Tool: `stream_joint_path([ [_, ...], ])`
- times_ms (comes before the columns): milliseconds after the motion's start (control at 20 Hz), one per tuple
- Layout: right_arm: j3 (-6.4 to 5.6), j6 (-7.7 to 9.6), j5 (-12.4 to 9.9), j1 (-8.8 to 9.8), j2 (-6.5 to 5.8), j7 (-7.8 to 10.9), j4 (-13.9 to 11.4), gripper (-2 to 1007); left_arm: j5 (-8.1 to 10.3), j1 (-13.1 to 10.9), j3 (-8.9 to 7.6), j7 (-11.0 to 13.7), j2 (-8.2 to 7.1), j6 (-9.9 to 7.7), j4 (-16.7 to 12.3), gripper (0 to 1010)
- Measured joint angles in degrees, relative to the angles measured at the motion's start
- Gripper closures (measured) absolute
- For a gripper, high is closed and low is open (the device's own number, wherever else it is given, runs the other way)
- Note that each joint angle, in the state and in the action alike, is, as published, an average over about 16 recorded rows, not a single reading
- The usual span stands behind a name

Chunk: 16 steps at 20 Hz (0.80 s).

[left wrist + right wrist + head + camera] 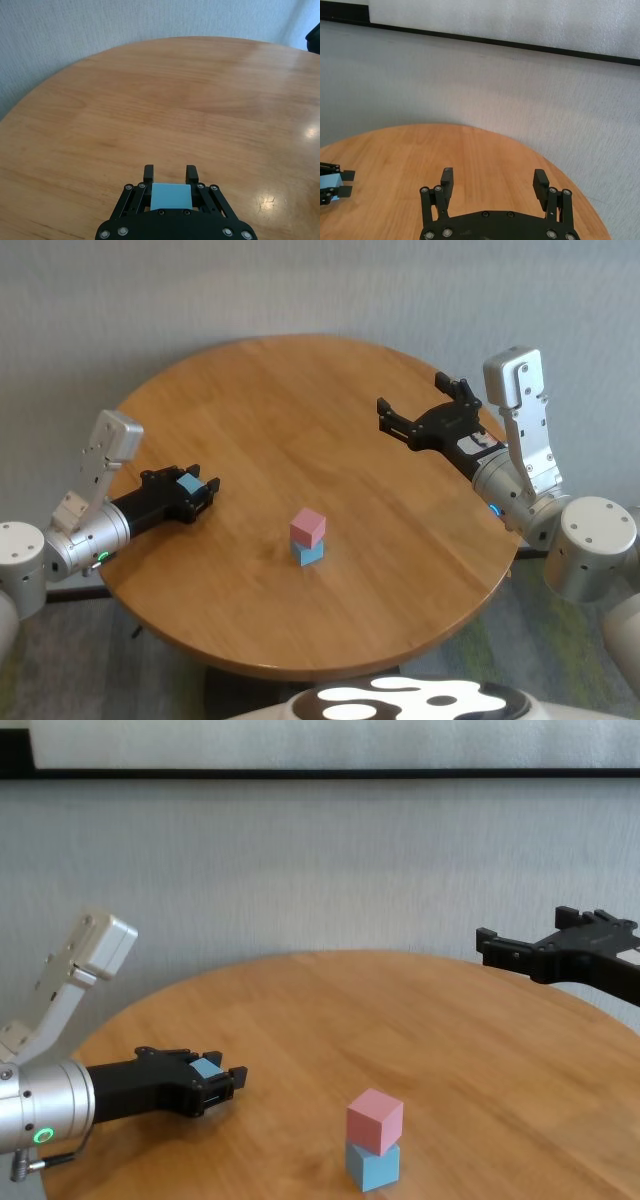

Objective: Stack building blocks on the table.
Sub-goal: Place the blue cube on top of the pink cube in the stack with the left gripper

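Left gripper (205, 490) fingers are closed on a light blue block (188, 484), pads on two opposite flat faces, block seated well back btwn the fingers w/ its top face showing; wrist view confirms it, block (171, 195) sitting square btwn the two fingertips (148, 173). Gripper is low over the table (260, 390), at its left side; can't tell if the block touches the wood.

Handling, judged: small matte cube, prob. light and rigid, not fragile, faces flat so a parallel pinch suits it. Matte surface should not slip much. Grip across opposite sides is the right hold, as the underside stays free for setting down.

The other two blocks are stacked near the table's front centre: pink block (308, 526) on top of a second blue block (308, 552), pink one turned slightly off the lower one's edges. Stack is well apart from the left gripper, to its right.

Left arm pose: forearm nearly level, reaching in from the left edge, gripper pointing toward table centre.

Right gripper (410, 418) fingers spread wide, holding nothing; it hangs raised above the table's right side, well clear of the stack, seemingly idle.
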<state>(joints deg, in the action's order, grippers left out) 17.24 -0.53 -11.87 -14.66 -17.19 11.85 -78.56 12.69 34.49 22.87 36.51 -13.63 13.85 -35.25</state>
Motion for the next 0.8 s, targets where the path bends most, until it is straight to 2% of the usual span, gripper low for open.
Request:
stream_joint_path([
  [250, 0.0, 0.0, 0.0, 0.0, 0.0, 0.0, 0.0, 0, -0.23, -0.4, -0.03, 0.03, -0.35, -0.25, -1.53, 616],
  [450, 0.0, 0.0, 0.0, 0.0, 0.0, 0.0, 0.0, 0, -0.56, -0.99, 0.14, 0.19, -1.01, -0.81, -3.93, 616],
  [800, 0.0, 0.0, 0.0, 0.0, 0.0, 0.0, 0.0, 0, -0.77, -2.36, 0.97, 1.78, -3.17, -2.64, -10.99, 616],
])
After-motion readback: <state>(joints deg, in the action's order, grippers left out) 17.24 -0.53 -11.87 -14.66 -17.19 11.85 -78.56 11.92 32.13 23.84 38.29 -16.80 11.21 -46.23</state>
